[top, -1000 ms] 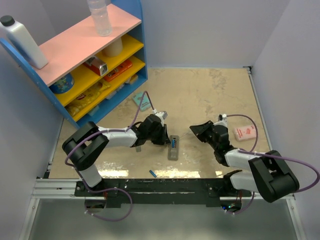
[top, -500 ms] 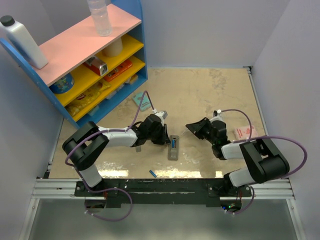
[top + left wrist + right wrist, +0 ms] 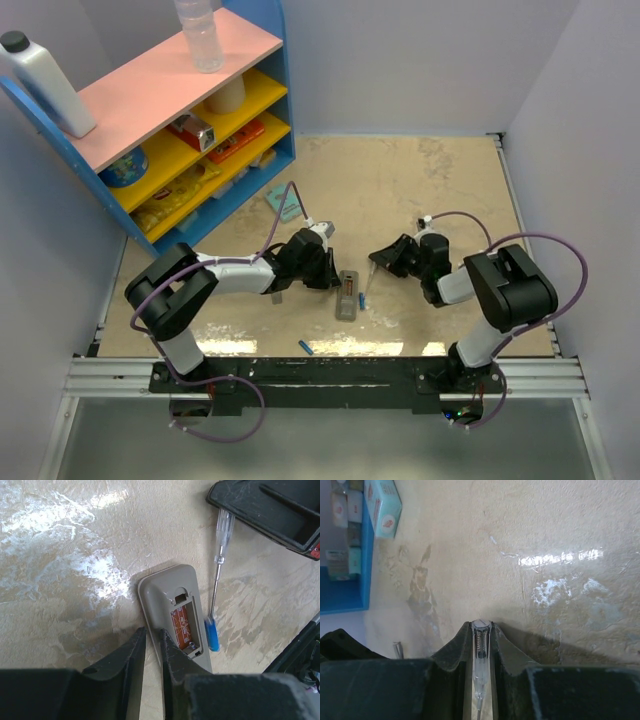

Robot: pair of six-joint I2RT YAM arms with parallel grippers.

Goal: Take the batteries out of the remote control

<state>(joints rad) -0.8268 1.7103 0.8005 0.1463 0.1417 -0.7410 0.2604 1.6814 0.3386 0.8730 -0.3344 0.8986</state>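
**Status.** The remote control [image 3: 165, 587] lies face-down on the table [image 3: 75, 555] between the two arms, cover off, with its battery bay [image 3: 183, 625] exposed.

**Change observed.** A second ago a blue cell still sat in the bay, and the right arm stood off to the right. The arm has since swung in toward the remote. The bay now shows only its orange lining and a contact spring. The blue battery [image 3: 212, 635] lies on the table just beside the remote's right long edge, with the screwdriver tip touching its upper end.

**Left gripper** [image 3: 151, 632]. The jaws are narrow and set over the remote's left long edge. One finger rests outside the edge on the table and the other on the casing. This reads as a steadying grip on the remote, unchanged over the last second.

**Right gripper** [image 3: 480, 630]. The jaws are closed on the clear handle of the screwdriver [image 3: 220, 550], whose shaft points down toward the remote.

**Other cell.** The second battery [image 3: 306, 347] lies well apart from the remote, near the table's front edge by the arm bases, where it already lay a second ago.

**Meaning for the task.** With two cells on the table and none visible in the bay, unloading looks essentially complete. The lower end of the bay is hidden behind the left finger, so it cannot be confirmed empty from here.
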